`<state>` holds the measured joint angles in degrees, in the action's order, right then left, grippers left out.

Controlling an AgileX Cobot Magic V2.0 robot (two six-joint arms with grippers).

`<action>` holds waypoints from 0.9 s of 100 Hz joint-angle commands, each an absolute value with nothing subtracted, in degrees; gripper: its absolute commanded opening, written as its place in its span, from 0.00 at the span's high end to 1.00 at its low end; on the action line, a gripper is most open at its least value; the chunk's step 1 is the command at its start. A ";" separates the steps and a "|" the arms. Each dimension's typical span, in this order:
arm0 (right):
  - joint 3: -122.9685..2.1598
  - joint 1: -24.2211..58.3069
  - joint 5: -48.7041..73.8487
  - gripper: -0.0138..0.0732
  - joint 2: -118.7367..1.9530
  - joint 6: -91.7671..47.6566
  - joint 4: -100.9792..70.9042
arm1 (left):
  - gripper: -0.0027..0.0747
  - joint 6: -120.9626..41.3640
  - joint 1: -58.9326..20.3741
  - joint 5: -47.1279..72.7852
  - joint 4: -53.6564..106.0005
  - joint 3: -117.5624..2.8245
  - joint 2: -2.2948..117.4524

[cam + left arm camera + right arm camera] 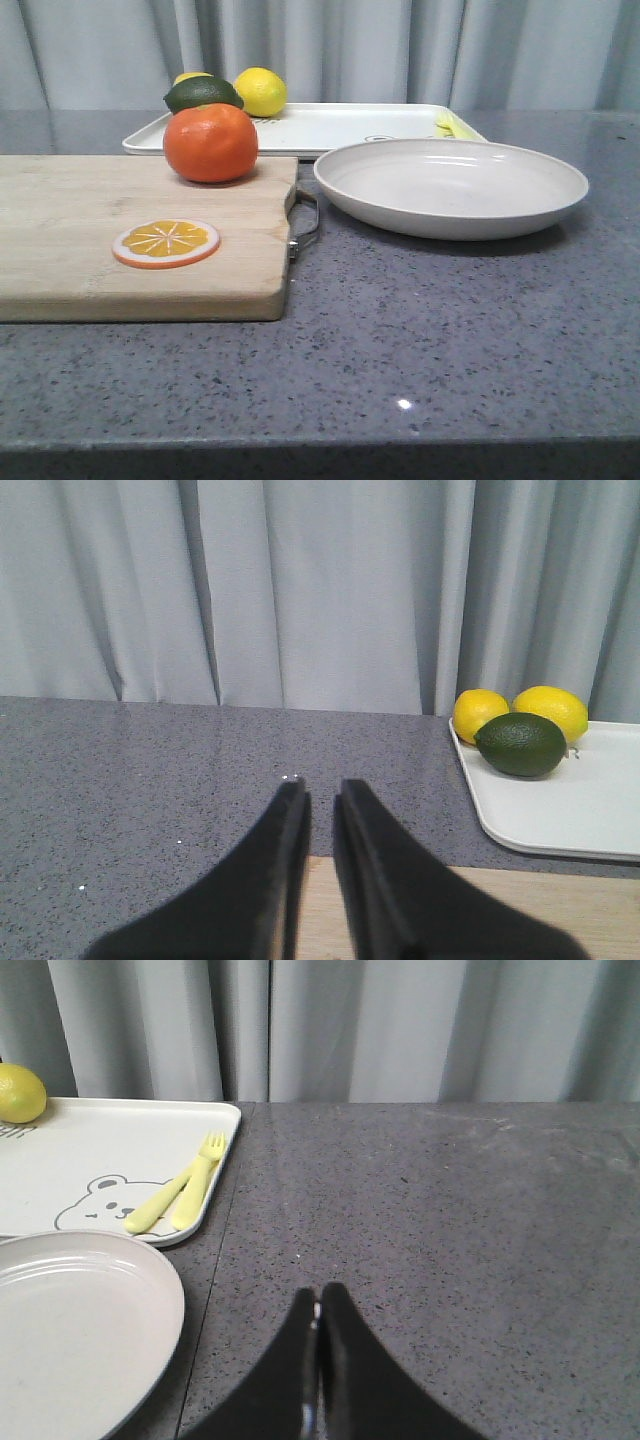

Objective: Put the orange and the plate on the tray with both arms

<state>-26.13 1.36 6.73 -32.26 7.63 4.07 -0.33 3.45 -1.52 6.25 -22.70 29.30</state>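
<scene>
The orange (210, 142) sits on the far right corner of a wooden cutting board (100, 250). The off-white plate (450, 185) rests on the grey counter to the right of the board. It also shows in the right wrist view (70, 1330). The white tray (340, 125) lies behind both and shows in each wrist view (560, 810) (100, 1150). Neither gripper shows in the front view. My left gripper (322, 792) is empty, its jaws a thin gap apart, above the board's far edge. My right gripper (320, 1295) is shut and empty over bare counter beside the plate.
An orange slice disc (166, 243) lies on the board. Two lemons (260, 92) and a dark green fruit (203, 94) sit on the tray's left end. A yellow fork and spoon (180, 1195) lie on its right end. A grey curtain hangs behind.
</scene>
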 commanded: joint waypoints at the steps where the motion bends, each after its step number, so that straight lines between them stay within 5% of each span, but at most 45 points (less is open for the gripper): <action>1: -28.10 1.31 1.71 0.92 -32.71 7.45 4.90 | 0.67 0.00 3.51 -6.14 6.48 -25.03 29.80; 19: -28.10 1.31 1.71 0.92 -32.71 7.45 4.90 | 0.41 0.00 3.51 -6.14 6.48 -25.07 29.95; 49: -28.10 1.31 1.71 0.92 -32.71 7.45 4.90 | 0.21 0.00 1.29 1.86 6.48 -30.71 37.01; 90: -28.10 1.31 1.71 0.92 -32.71 7.45 4.90 | 0.19 0.00 -10.05 9.95 9.52 -45.58 54.20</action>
<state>-26.13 1.36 6.73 -32.26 7.63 4.16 -0.33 -7.36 11.08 8.43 -40.18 50.87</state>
